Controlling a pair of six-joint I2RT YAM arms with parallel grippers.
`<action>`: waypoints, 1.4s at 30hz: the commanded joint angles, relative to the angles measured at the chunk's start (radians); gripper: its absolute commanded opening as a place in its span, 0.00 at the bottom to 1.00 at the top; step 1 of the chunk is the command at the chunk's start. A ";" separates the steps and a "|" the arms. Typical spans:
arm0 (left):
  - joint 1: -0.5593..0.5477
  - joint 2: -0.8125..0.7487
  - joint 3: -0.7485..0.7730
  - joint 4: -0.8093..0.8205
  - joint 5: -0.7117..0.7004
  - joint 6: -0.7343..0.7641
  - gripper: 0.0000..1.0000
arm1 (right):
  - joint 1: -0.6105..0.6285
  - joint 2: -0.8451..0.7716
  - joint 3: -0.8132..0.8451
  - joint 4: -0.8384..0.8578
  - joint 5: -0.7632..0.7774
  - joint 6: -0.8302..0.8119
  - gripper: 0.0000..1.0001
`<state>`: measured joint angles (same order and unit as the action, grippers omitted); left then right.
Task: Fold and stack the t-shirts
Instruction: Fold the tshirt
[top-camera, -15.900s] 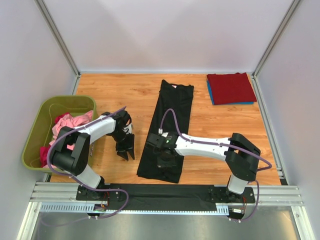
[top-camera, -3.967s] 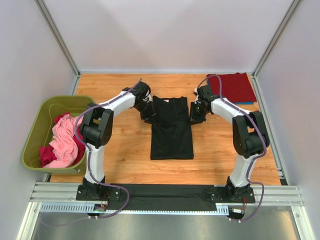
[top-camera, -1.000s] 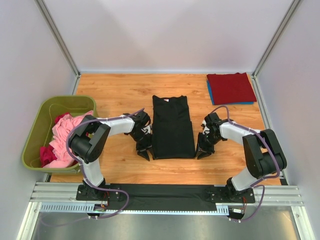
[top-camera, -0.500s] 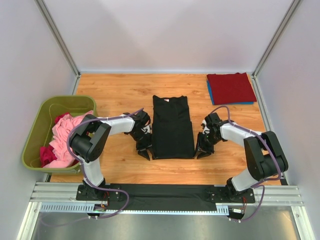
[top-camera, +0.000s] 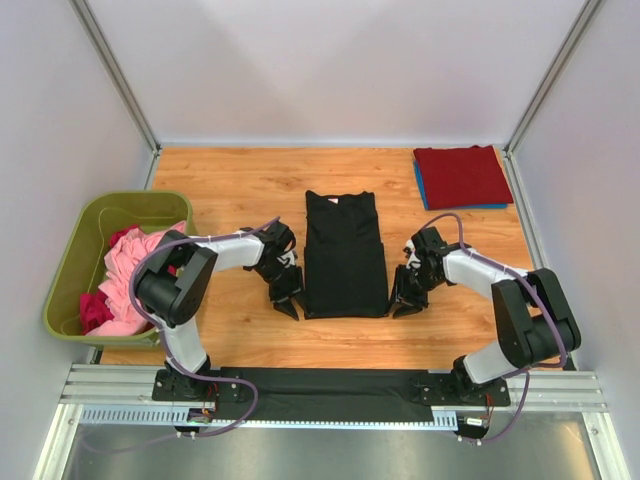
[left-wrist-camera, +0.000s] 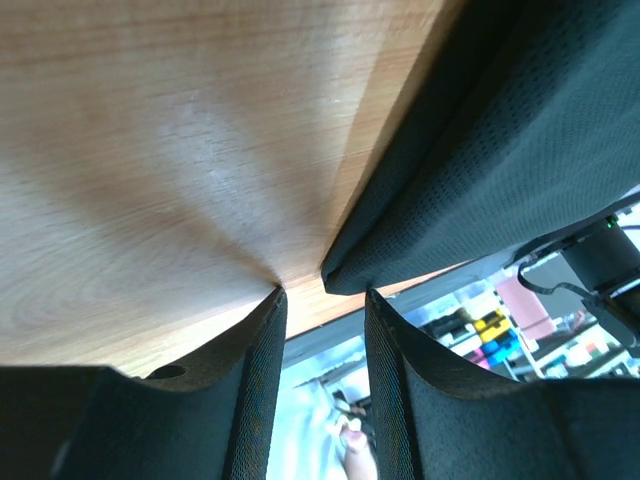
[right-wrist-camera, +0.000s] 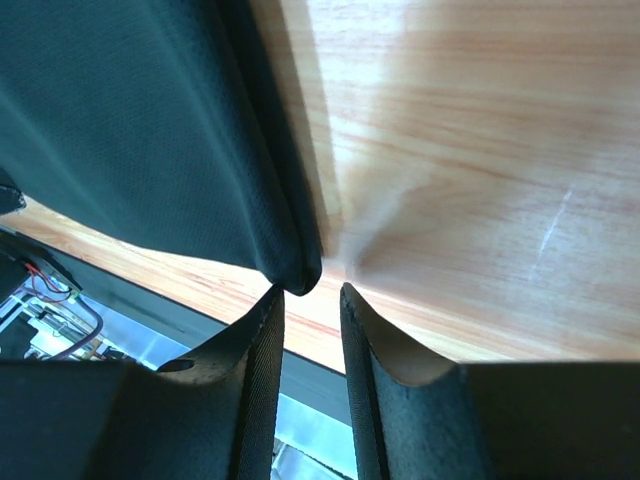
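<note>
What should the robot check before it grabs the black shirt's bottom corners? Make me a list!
1. Black t-shirt lies flat: ok.
2. Left hand beside its near left corner: ok.
3. Right hand beside its near right corner: ok.
4. Both hands open: ok.
5. Corners inside the hands: not ok, both sit just outside.
6. Red folded shirt bare on top for stacking: ok.

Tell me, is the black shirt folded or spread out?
Folded. The black shirt lies as a neat narrow rectangle, no sleeves sticking out, and its near corners show doubled cloth.
</note>
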<state>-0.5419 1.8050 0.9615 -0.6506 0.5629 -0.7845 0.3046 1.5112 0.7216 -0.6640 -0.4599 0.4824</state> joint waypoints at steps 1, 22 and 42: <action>0.007 -0.052 0.000 0.022 -0.061 -0.004 0.45 | 0.002 -0.055 0.005 0.008 -0.019 0.019 0.31; 0.005 0.025 -0.015 0.111 -0.014 -0.050 0.44 | 0.002 0.017 -0.051 0.098 0.010 0.044 0.35; 0.005 -0.010 -0.026 0.006 -0.113 -0.047 0.00 | 0.007 -0.094 -0.109 0.084 0.055 0.022 0.00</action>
<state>-0.5388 1.8168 0.9447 -0.5835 0.5579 -0.8501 0.3058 1.4708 0.6365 -0.5781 -0.4622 0.5224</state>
